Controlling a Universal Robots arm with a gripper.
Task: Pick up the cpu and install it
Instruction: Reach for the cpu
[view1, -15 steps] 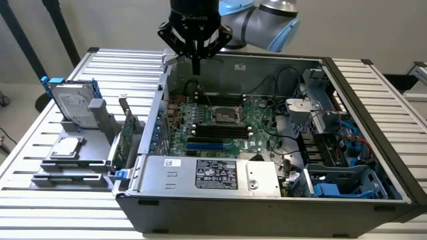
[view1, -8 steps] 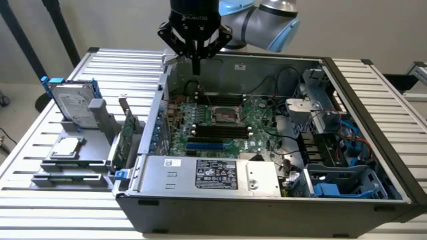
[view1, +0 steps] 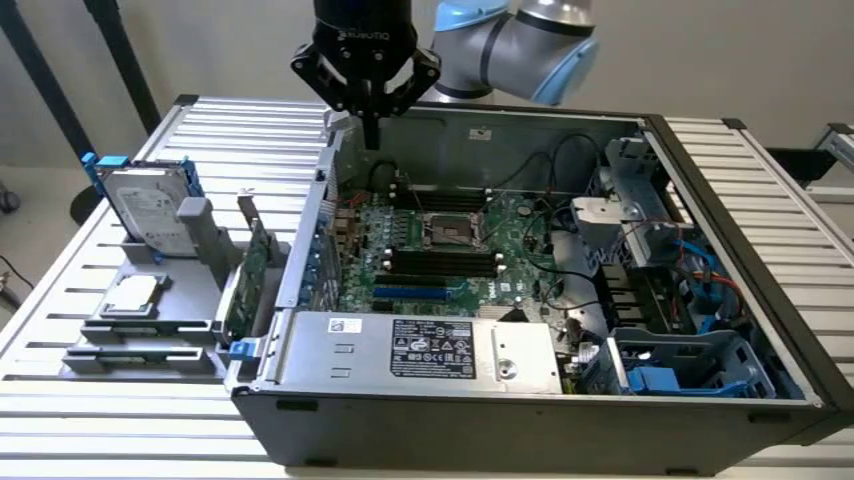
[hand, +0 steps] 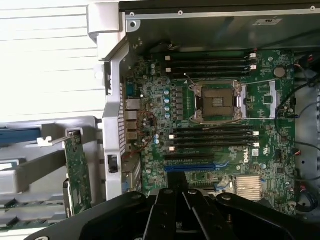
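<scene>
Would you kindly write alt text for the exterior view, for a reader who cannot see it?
The shut gripper hangs above an open computer case. The cpu lies on a grey fixture at the exterior view's left, near a hard drive.

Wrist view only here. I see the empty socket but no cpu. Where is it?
Observer: The cpu lies flat on a grey rack outside the case, at the exterior view's left.
Operator: Is it held?
Observer: No. The gripper is shut and empty, up above the case's far corner.
Operator: Anything near the cpu?
Observer: A hard drive stands upright just beyond it on the same rack.
</scene>
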